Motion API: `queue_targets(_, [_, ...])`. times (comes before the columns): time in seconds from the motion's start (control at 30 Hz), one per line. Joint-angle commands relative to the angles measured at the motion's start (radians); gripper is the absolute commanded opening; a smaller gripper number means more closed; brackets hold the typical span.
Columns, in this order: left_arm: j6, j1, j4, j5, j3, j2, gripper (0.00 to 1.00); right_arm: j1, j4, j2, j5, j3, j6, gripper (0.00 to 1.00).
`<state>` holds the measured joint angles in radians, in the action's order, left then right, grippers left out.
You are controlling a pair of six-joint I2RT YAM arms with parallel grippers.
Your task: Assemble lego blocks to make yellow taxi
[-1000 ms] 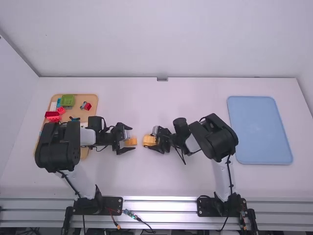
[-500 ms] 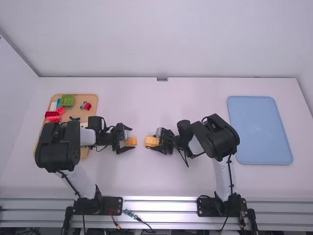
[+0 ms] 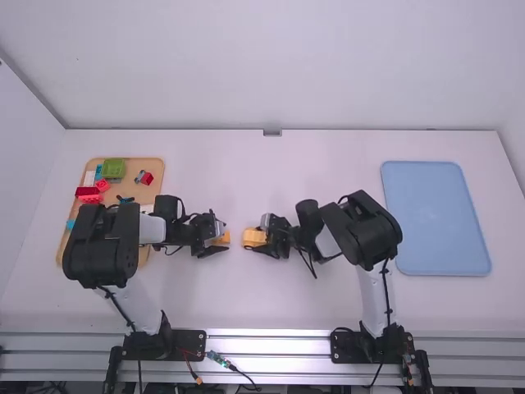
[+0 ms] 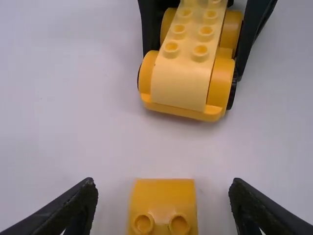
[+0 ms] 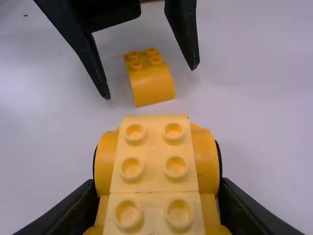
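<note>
Studs (image 5: 155, 59) top the small yellow block (image 5: 152, 88), any lettering unclear.

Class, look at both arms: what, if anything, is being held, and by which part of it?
The right end effector grips the yellow car body by its two sides. The left end effector holds nothing, open around the small yellow block.

Your table (image 3: 287, 308) is white. At its ten o'clock you have a tan tray (image 3: 152, 171), with a green block (image 3: 113, 168) at the tray's twelve and red blocks (image 3: 87, 197) at its ten; at the table's three o'clock, a plain light blue tray (image 3: 436, 217). Your small block (image 4: 163, 196) is solid orange-yellow, studs included. The built piece (image 5: 154, 166) wears pale yellow on top, patterned with paired round studs, and deeper yellow sides edged in black. Both your grippers, left (image 3: 223, 234) and right (image 3: 257, 234), are black.
</note>
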<state>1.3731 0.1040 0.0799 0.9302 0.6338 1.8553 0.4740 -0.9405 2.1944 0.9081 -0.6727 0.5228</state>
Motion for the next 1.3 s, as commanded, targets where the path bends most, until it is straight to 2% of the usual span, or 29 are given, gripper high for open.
queue_targets(0.0, [0.004, 0.018, -0.015, 0.004, 0.018, 0.012, 0.71, 0.003, 0.034, 0.018, 0.022, -0.008, 0.032, 0.45])
queue_targets(0.13, [0.01, 0.04, -0.019, 0.067, 0.02, 0.012, 0.7, 0.003, 0.027, 0.018, 0.034, -0.005, 0.032, 0.45])
queue_targets(0.67, [0.014, 0.032, -0.085, 0.108, 0.093, 0.088, 0.72, -0.004, 0.01, 0.018, 0.038, 0.005, 0.034, 0.45])
queue_targets(0.77, [0.014, 0.032, -0.079, 0.103, 0.089, 0.088, 0.68, -0.005, -0.011, 0.018, 0.037, 0.012, 0.026, 0.45])
queue_targets(0.83, [0.01, 0.034, -0.048, 0.094, 0.071, 0.088, 0.62, -0.005, -0.013, 0.018, 0.038, 0.011, 0.023, 0.46])
queue_targets(1.1, [0.003, 0.04, 0.024, 0.087, 0.024, 0.088, 0.6, -0.005, -0.014, 0.018, 0.037, 0.012, 0.023, 0.45])
queue_targets(1.27, [0.003, 0.04, 0.01, 0.089, 0.032, 0.088, 0.49, -0.005, -0.014, 0.018, 0.038, 0.012, 0.023, 0.46])
